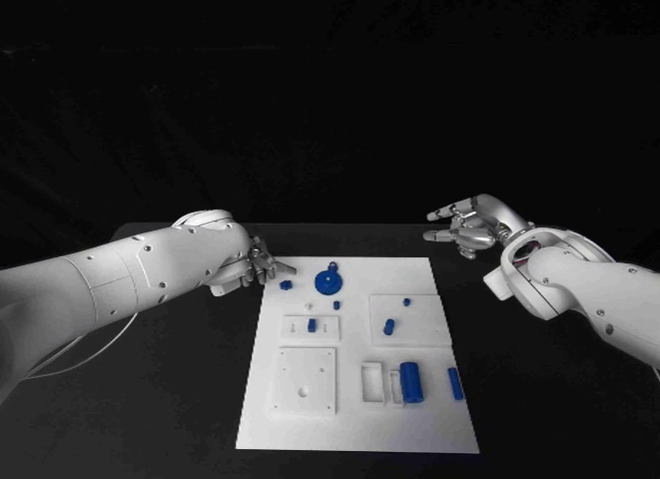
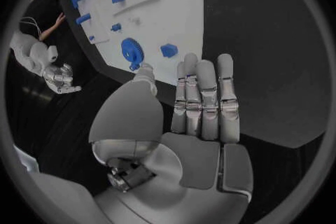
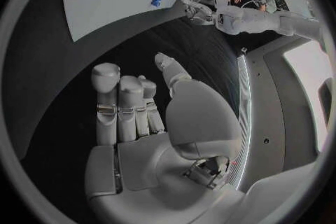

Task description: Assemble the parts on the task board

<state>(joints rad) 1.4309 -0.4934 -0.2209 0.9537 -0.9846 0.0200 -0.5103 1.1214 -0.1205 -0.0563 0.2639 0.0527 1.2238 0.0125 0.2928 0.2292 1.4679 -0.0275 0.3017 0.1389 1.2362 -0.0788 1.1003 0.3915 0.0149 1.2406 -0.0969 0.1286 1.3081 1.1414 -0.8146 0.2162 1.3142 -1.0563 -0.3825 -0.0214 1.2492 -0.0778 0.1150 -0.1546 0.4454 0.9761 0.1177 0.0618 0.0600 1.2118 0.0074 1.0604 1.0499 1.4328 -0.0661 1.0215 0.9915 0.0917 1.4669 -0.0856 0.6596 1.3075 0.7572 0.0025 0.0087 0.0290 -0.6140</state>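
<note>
The board is seen lying flat on the black table, its near edge closest to the camera. On its near half a square plate with small holes is seen, and beside that an open frame with a blue cylinder just next to it. A blue bar is laid near the board's right edge. Nearer the middle, two raised blocks are set side by side, the left one carrying a small blue piece, the right one carrying a blue peg and a smaller blue bit. At the far end a blue gear is seen, with a small blue cube to its left.

The left hand is held just off the board's far left corner, near the cube and gear. Its fingers are bent inward and close together, the thumb apart, and nothing is gripped.

The right hand is held over the bare table beyond the board's far right corner, well apart from every part. Its fingers are bent at the knuckles, the thumb facing them, and nothing is held.
</note>
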